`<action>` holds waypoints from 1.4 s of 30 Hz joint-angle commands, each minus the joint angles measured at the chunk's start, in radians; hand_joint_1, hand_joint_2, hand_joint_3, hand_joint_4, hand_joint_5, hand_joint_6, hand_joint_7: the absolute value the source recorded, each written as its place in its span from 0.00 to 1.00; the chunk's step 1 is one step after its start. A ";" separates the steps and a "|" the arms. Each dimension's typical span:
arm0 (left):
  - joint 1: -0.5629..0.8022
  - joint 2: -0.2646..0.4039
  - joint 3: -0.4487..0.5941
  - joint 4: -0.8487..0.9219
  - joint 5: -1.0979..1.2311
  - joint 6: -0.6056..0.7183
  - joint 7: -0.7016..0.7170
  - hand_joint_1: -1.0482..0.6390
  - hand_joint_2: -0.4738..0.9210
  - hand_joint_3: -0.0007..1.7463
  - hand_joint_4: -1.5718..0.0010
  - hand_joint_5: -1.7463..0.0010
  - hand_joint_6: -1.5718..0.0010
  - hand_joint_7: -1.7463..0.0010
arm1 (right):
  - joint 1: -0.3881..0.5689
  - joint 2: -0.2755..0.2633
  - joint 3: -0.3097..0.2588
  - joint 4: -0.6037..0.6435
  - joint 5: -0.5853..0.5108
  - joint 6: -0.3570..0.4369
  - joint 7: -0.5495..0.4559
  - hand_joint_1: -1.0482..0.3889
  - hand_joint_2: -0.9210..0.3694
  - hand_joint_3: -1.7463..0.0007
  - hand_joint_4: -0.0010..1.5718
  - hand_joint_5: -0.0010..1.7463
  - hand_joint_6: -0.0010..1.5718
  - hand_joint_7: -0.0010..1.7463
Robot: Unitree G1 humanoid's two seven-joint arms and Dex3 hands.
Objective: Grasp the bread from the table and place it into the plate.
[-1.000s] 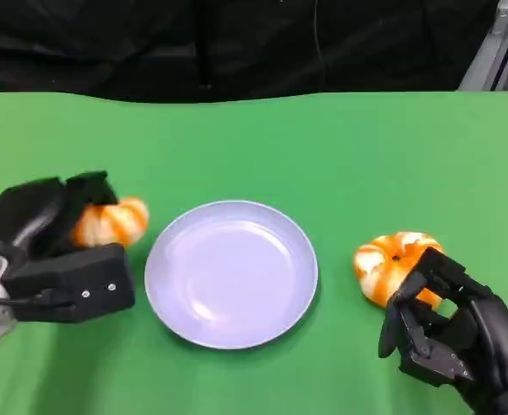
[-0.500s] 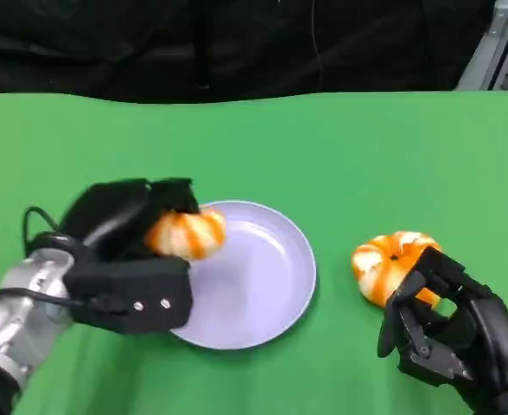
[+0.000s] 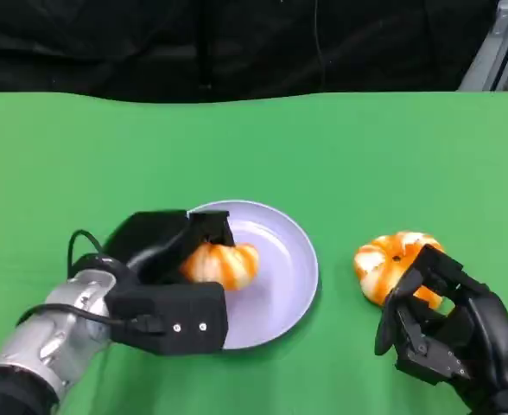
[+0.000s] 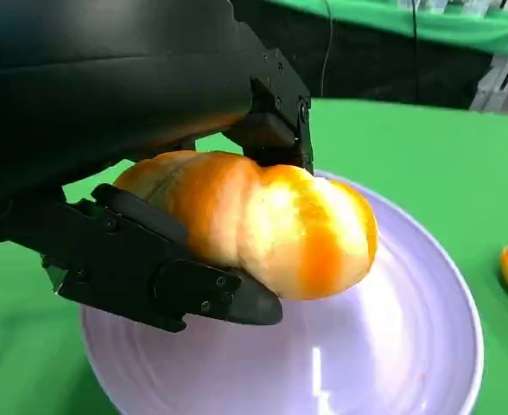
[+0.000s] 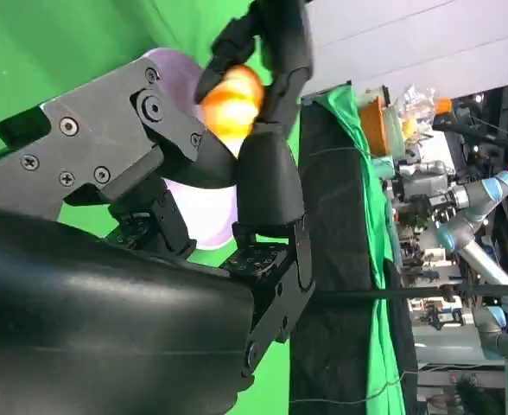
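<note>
**Bread swings in over the plate**

The green table (image 3: 366, 147) is the stage; the left hand (image 3: 163, 281) has swept in from the left edge and now pinches the bread (image 3: 221, 264) above the plate (image 3: 288, 259). Release looks close. The right hand (image 3: 448, 333), fingers loosely curled and holding nothing, waits beside the second bread (image 3: 388, 259).

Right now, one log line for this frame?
left hand: holds bread over plate | right hand: empty, fingers curled, beside second bread on table | stage: placing, not released

Green-covered table (image 3: 366, 147) before a black backdrop (image 3: 237, 43)
</note>
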 commanded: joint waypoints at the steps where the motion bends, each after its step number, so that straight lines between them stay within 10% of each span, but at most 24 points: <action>1: -0.008 0.034 -0.021 -0.059 0.043 0.041 -0.036 0.29 1.00 0.18 0.64 0.76 0.55 0.85 | 0.008 -0.010 -0.007 -0.013 0.005 -0.004 -0.004 0.64 0.27 0.34 0.52 1.00 0.38 1.00; 6: -0.003 0.069 -0.045 -0.108 0.058 0.068 -0.131 0.02 1.00 0.30 0.97 0.99 0.80 1.00 | 0.006 -0.011 -0.007 -0.006 0.007 -0.011 0.001 0.65 0.27 0.34 0.52 1.00 0.38 1.00; 14: 0.000 0.090 -0.056 -0.132 0.067 0.084 -0.196 0.00 1.00 0.39 1.00 1.00 0.97 1.00 | 0.005 -0.010 -0.005 -0.012 0.011 0.003 -0.003 0.65 0.27 0.33 0.52 1.00 0.39 1.00; 27: 0.050 0.094 0.015 -0.176 -0.045 0.054 -0.203 0.00 1.00 0.37 1.00 1.00 0.93 0.98 | 0.006 -0.012 -0.007 -0.010 0.010 -0.005 0.000 0.65 0.27 0.34 0.52 1.00 0.38 1.00; 31: 0.125 0.052 0.131 -0.243 -0.212 0.049 -0.196 0.34 1.00 0.15 0.81 0.95 0.74 0.97 | 0.004 -0.013 -0.006 -0.005 0.005 -0.014 0.000 0.65 0.26 0.34 0.52 1.00 0.38 1.00; 34: 0.166 0.013 0.231 -0.253 -0.419 0.043 -0.272 0.62 1.00 0.20 0.55 0.91 0.53 0.94 | 0.003 -0.011 -0.006 -0.004 0.004 -0.016 -0.002 0.64 0.26 0.34 0.53 1.00 0.38 1.00; 37: 0.189 -0.004 0.303 -0.256 -0.578 0.084 -0.366 0.66 1.00 0.31 0.34 0.84 0.36 0.90 | 0.003 -0.009 -0.006 -0.005 0.008 -0.013 -0.001 0.64 0.26 0.34 0.52 1.00 0.38 1.00; 40: 0.250 0.008 0.373 -0.394 -0.744 0.243 -0.472 0.65 0.81 0.63 0.44 0.19 0.39 0.36 | 0.004 -0.009 -0.004 -0.010 0.003 -0.005 -0.007 0.64 0.27 0.34 0.52 1.00 0.38 1.00; 42: 0.307 0.025 0.412 -0.503 -0.839 0.336 -0.531 0.66 0.74 0.75 0.46 0.04 0.48 0.11 | 0.003 -0.011 -0.004 -0.010 0.003 -0.005 -0.006 0.64 0.27 0.34 0.52 1.00 0.38 1.00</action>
